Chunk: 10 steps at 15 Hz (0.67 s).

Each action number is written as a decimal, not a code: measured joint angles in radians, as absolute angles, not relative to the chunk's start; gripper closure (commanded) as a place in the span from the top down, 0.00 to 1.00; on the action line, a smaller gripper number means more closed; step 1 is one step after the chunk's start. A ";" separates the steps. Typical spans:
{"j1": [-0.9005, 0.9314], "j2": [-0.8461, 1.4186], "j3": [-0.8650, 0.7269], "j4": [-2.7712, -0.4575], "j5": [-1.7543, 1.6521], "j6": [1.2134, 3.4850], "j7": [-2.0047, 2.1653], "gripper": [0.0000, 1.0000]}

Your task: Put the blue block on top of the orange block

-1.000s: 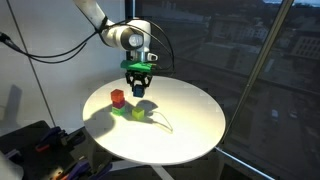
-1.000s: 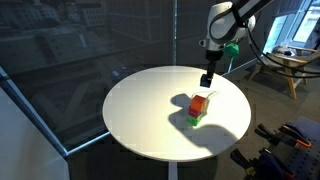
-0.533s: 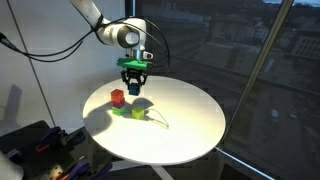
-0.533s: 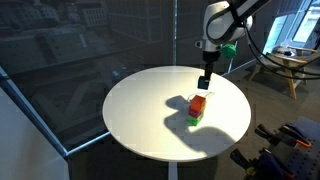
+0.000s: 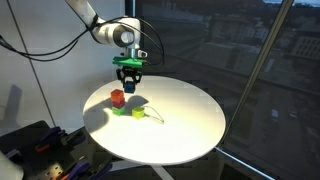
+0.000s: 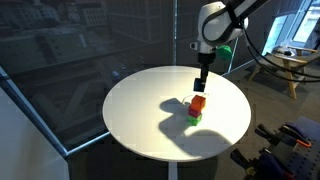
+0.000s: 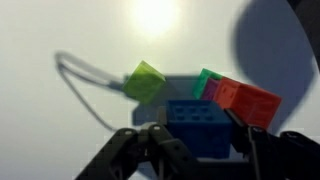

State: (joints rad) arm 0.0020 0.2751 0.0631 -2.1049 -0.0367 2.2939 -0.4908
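The gripper (image 5: 128, 80) hangs over the round white table (image 5: 190, 125), its fingers (image 7: 150, 142) clamped on the blue block (image 7: 198, 122). In the wrist view the block sits squarely between them, one finger against each side. It is held in the air, clear of the tabletop. The orange block (image 5: 117, 98) rests at the top of a stack below it, a little off to one side, with nothing on top. A green block (image 7: 207, 82) lies at the bottom of that stack. A yellow block (image 7: 146, 82) lies apart, near the shadow of a thin looped cable (image 7: 80, 80).
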 measured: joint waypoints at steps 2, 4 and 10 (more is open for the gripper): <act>0.006 0.275 0.066 -2.105 -0.037 2.293 -0.491 0.34; 0.009 0.273 0.069 -2.105 -0.037 2.292 -0.491 0.34; 0.012 0.247 0.082 -2.115 -0.037 2.266 -0.491 0.34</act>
